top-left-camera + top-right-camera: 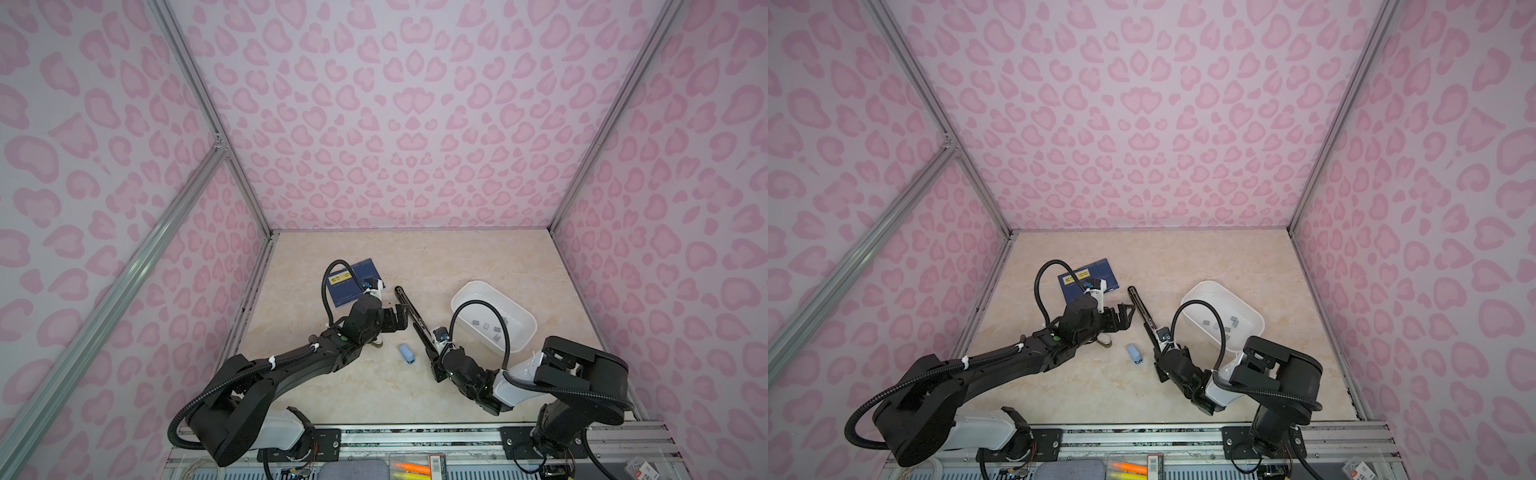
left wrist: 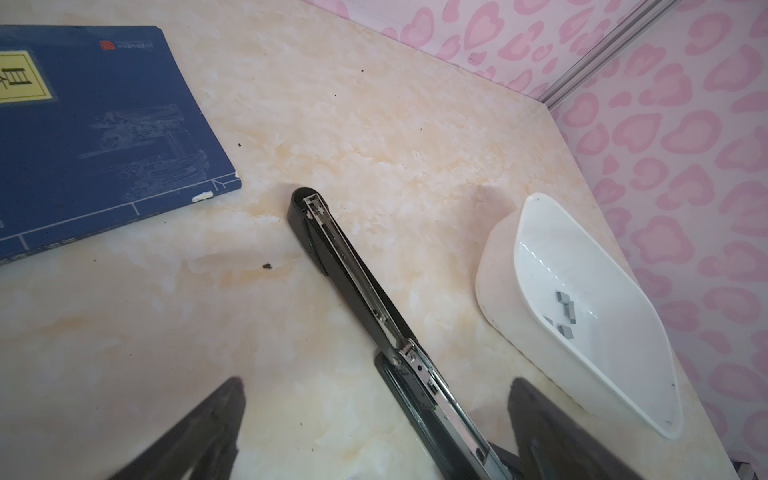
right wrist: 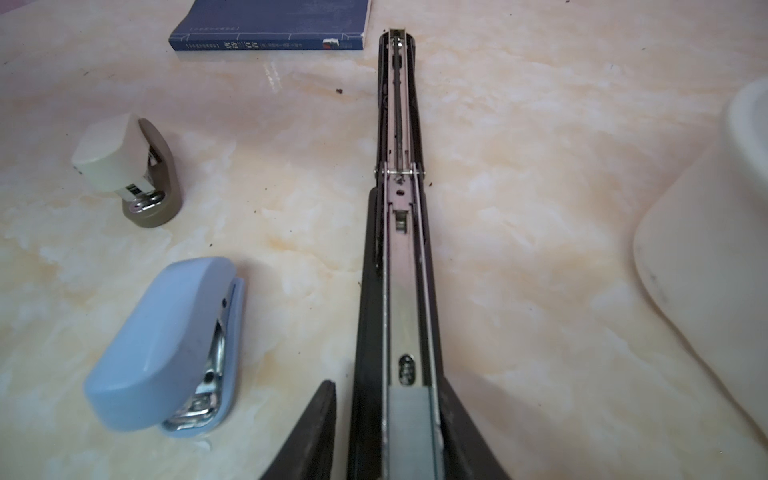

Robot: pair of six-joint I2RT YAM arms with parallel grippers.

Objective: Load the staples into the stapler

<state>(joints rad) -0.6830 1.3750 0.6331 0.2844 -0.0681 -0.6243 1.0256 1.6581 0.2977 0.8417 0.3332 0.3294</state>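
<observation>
Right gripper point(image 3: 388, 386) straddled the opened black stapler point(image 3: 399, 249); grip could not be told. Left gripper point(image 1: 400, 316) gaped wide at its 9 o'clock. Staples point(image 1: 490, 328) lay in the white tray point(image 1: 471, 297) at 3 o'clock.

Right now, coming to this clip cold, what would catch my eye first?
A long black stapler lies hinged open across the middle of the table, held at its near end by the right gripper, with the left gripper open beside it. To its right, a white tray holds a few grey staples.
</observation>
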